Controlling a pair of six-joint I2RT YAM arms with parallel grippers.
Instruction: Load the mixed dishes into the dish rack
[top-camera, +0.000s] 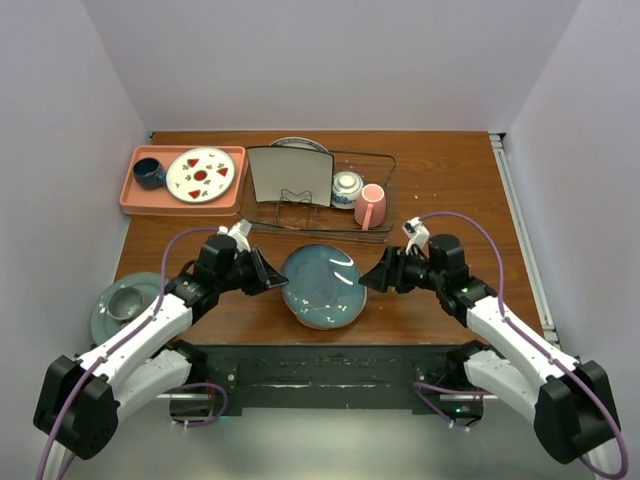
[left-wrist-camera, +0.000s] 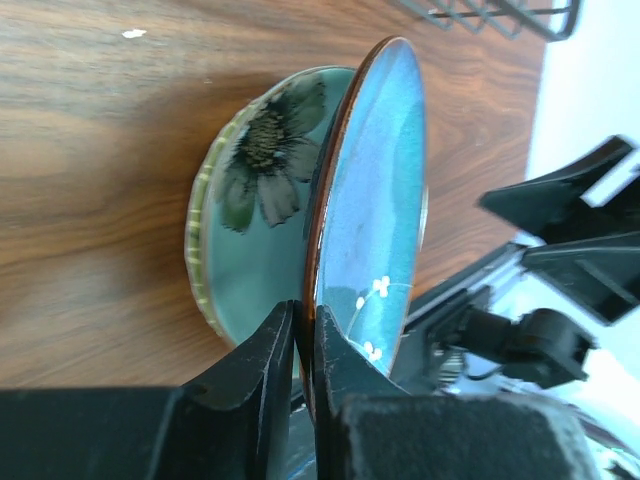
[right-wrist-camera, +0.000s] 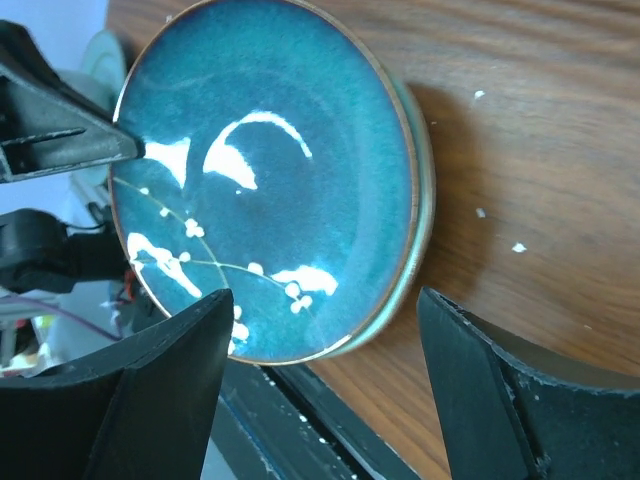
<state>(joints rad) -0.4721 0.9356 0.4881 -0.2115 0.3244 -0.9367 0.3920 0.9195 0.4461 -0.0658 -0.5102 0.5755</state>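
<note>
A blue glazed plate (top-camera: 323, 287) is held up over the table's middle, above a pale green plate with a dark flower (left-wrist-camera: 250, 200). My left gripper (left-wrist-camera: 305, 312) is shut on the blue plate's left rim, holding it tilted up off the green one. My right gripper (top-camera: 368, 280) stands open just right of the blue plate (right-wrist-camera: 265, 175), its jaws wide and touching nothing. The dish rack (top-camera: 385, 165) at the back holds a white square plate (top-camera: 290, 175), a small blue-and-white bowl (top-camera: 347, 187) and a pink mug (top-camera: 371, 205). The top edge of a round plate (top-camera: 298, 144) shows behind the square one.
A salmon tray (top-camera: 130, 195) at the back left carries a dark blue cup (top-camera: 149, 173) and a white plate with red marks (top-camera: 201, 175). A grey-green plate with a small bowl on it (top-camera: 128, 305) sits near the left edge, beside my left arm.
</note>
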